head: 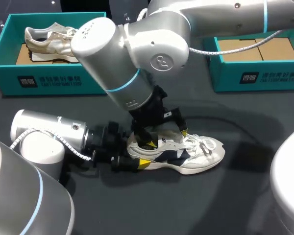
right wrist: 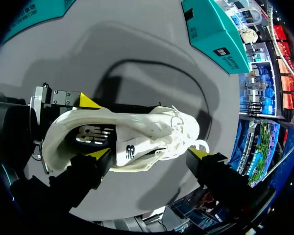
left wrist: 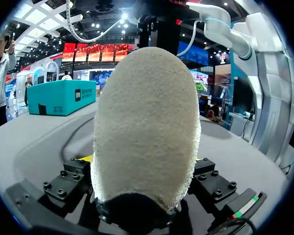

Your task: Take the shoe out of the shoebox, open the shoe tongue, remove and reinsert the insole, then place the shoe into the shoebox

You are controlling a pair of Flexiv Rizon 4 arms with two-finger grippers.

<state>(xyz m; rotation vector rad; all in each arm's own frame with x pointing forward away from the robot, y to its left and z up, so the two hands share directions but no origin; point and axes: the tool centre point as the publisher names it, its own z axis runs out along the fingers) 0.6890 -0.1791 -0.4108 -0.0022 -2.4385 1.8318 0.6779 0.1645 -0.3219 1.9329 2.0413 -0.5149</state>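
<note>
The white shoe (head: 186, 154) sits on the dark table (head: 235, 196). The left gripper (head: 134, 154) squeezes its heel from both sides. The right gripper (right wrist: 149, 152) hangs over it, fingers wide apart, holding nothing. Two teal shoeboxes (head: 49, 78) (head: 264, 73) stand behind, and the left one holds another shoe (head: 49, 39).

R arm (head: 132, 54) blocks over shoe (head: 198, 155); toe side free.

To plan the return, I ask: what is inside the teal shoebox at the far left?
A beige shoe lies on brown cardboard in the shoebox; my right arm covers one end of it.
</note>
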